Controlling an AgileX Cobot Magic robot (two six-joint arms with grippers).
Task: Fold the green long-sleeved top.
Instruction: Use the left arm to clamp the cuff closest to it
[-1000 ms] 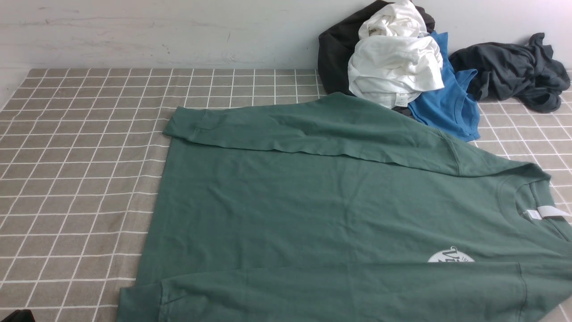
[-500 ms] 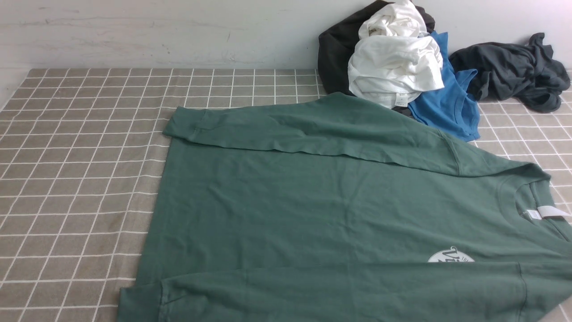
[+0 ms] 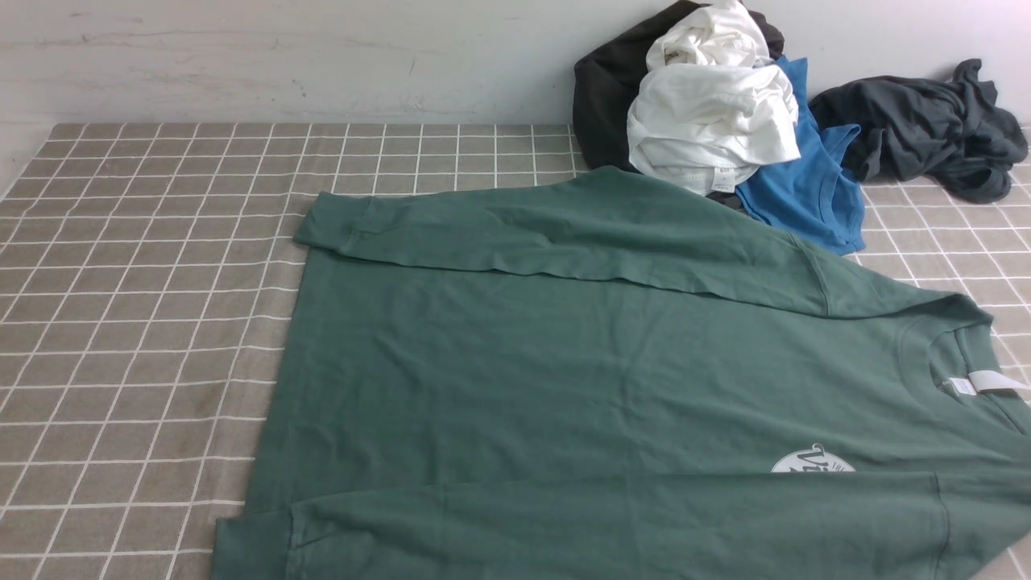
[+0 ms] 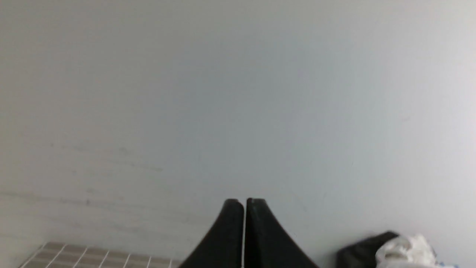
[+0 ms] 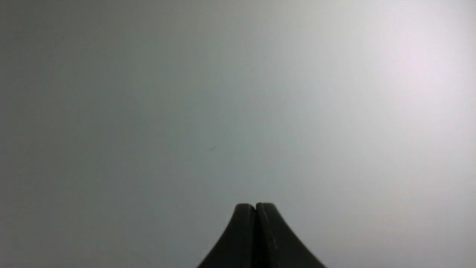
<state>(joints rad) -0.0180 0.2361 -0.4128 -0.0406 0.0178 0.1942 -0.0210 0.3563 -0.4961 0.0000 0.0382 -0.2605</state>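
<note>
The green long-sleeved top [image 3: 580, 379] lies flat on the checked tablecloth, neck and white label [image 3: 979, 383] at the right, hem at the left. Both sleeves are laid inward across the body, one along the far edge [image 3: 515, 229], one along the near edge [image 3: 612, 524]. A round white logo [image 3: 812, 462] peeks out above the near sleeve. Neither arm shows in the front view. My left gripper [image 4: 244, 203] is shut and empty, facing the wall. My right gripper [image 5: 255, 206] is shut and empty too, with only wall behind it.
A heap of clothes sits at the back right against the wall: a black garment [image 3: 604, 89], white ones [image 3: 709, 121], a bright blue T-shirt [image 3: 805, 189]. A dark charcoal garment [image 3: 926, 129] lies further right. The brown checked cloth [image 3: 145, 322] covers the table.
A dark shape at the bottom left corner of the front view a second ago has gone out of the picture. The top has not moved.
</note>
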